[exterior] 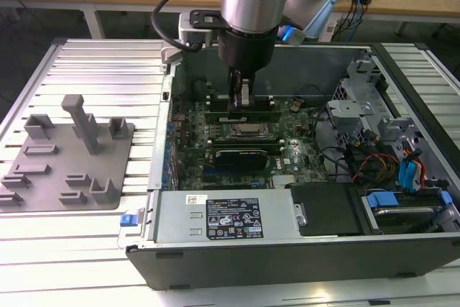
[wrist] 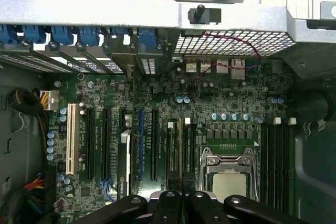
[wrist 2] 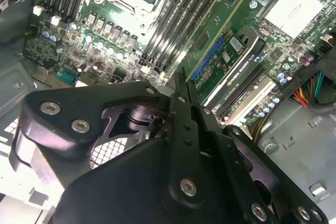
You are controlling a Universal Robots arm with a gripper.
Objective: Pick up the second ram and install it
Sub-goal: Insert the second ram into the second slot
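fingers [wrist: 172,183] clamped tight on the thin top edge of the second ram [wrist: 181,150], which hangs on edge above the slots right beside the cpu socket [wrist: 228,177]. gripper [exterior: 241,108] sits low inside the open pc case [exterior: 287,257], with the grey fixture plate [exterior: 72,170] on the exterior view's left.

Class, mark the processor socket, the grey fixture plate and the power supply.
processor socket [wrist: 229,183], first wrist view, pale centre.
grey fixture plate [exterior: 65,163], exterior view, bare flat base.
power supply [exterior: 172,224], exterior view, metal top.
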